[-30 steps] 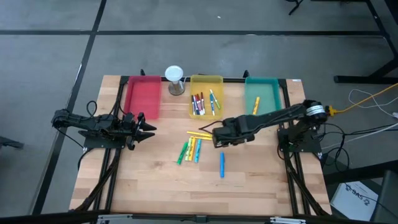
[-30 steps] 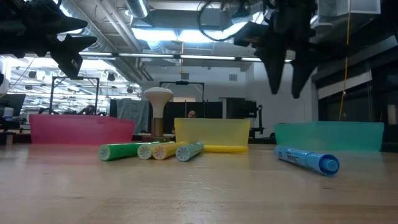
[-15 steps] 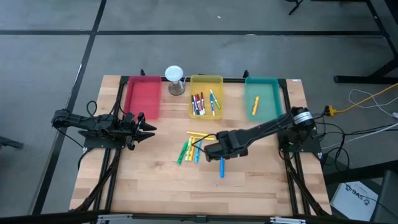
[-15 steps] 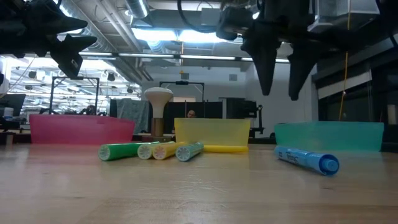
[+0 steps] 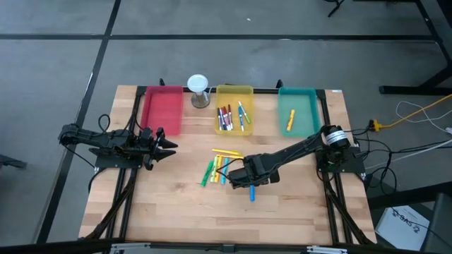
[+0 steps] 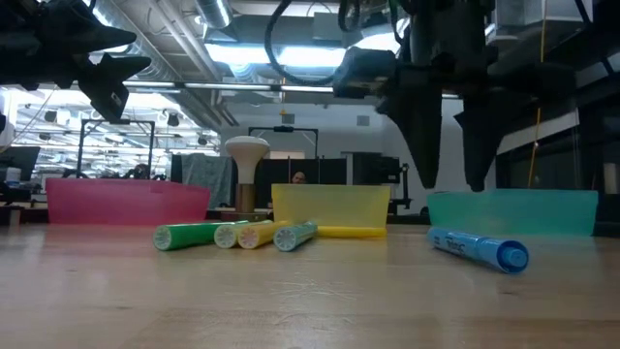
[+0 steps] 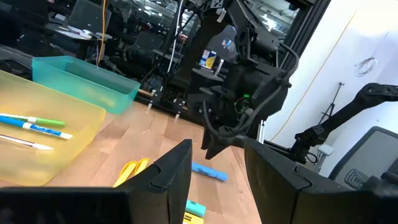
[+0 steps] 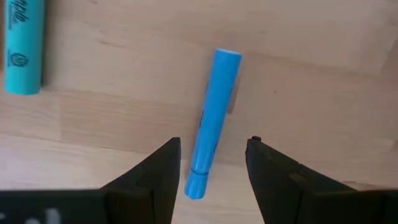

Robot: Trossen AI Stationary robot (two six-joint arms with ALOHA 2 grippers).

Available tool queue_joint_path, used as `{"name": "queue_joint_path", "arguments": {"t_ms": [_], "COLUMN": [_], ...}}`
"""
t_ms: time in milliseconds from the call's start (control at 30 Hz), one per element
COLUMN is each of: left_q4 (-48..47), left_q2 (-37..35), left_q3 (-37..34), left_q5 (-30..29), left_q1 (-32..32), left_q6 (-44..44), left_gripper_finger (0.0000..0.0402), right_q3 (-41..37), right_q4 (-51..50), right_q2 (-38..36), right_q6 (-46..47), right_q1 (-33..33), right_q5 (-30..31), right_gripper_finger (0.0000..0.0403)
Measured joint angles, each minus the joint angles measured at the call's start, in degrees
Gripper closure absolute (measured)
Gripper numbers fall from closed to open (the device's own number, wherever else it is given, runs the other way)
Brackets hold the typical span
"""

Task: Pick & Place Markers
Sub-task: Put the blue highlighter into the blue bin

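Note:
A blue marker lies flat on the wood, apart from the others. My right gripper hangs open above it, pointing down, one finger on either side and not touching. A cluster of green, yellow, orange and teal markers lies left of it, with yellow ones behind. Several markers lie in the yellow tray, and one yellow marker in the teal tray. My left gripper waits open near the table's left side.
Red tray, yellow tray and teal tray line the far edge. A white-topped hourglass-like object stands between the red and yellow trays. A teal marker lies close to the blue one. Bare wood spreads along the near side.
My right gripper has moved from in front of the yellow and teal trays toward the table's near edge and slightly left, coming down over the blue marker. The markers have stayed where they were.

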Motion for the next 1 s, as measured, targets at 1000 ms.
{"name": "queue_joint_path", "arguments": {"t_ms": [1000], "left_q4": [0.00], "left_q2": [-0.01], "left_q3": [0.00], "left_q5": [0.00], "left_q1": [-0.01], "left_q6": [0.00], "left_gripper_finger": [0.0258], "right_q3": [-9.67], "right_q4": [11.40], "right_q2": [1.64], "right_q6": [2.91], "right_q1": [0.00], "right_q5": [-0.26], "right_gripper_finger": [0.0225]}}
